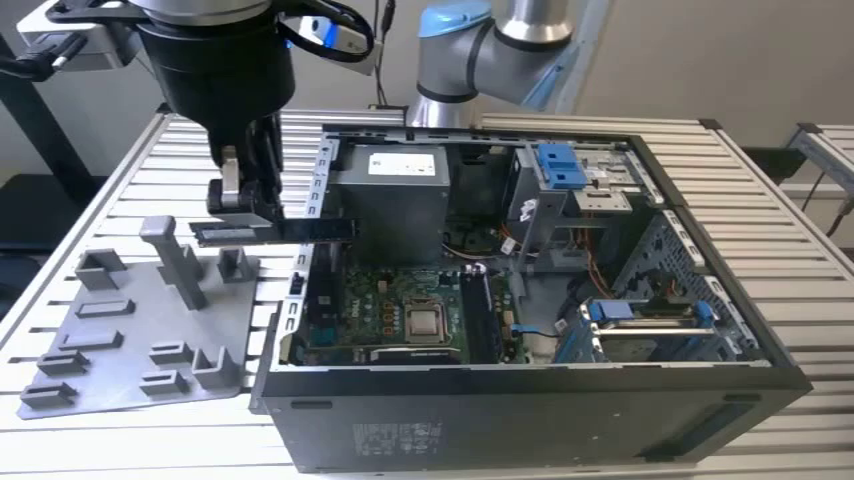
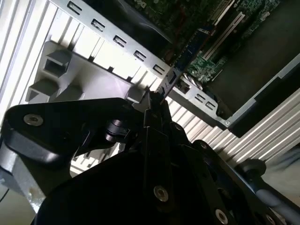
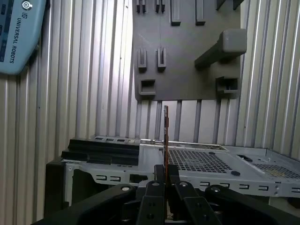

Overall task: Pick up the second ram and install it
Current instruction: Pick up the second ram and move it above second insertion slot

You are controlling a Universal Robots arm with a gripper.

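My gripper hangs above the gap between the grey fixture plate and the open computer case. It is shut on the second ram, a thin dark stick held level. One end of the stick reaches over the case's wall on the exterior view's left. In the first wrist view the ram shows edge-on, sticking out from between the fingers. The green motherboard with its long black slots lies lower inside the case, toward the exterior view's right.
The fixture plate carries one upright post and several holders close under the gripper. Inside the case stand a power supply box, drive cages and cables. A second robot arm base stands behind the case on the ribbed metal table.
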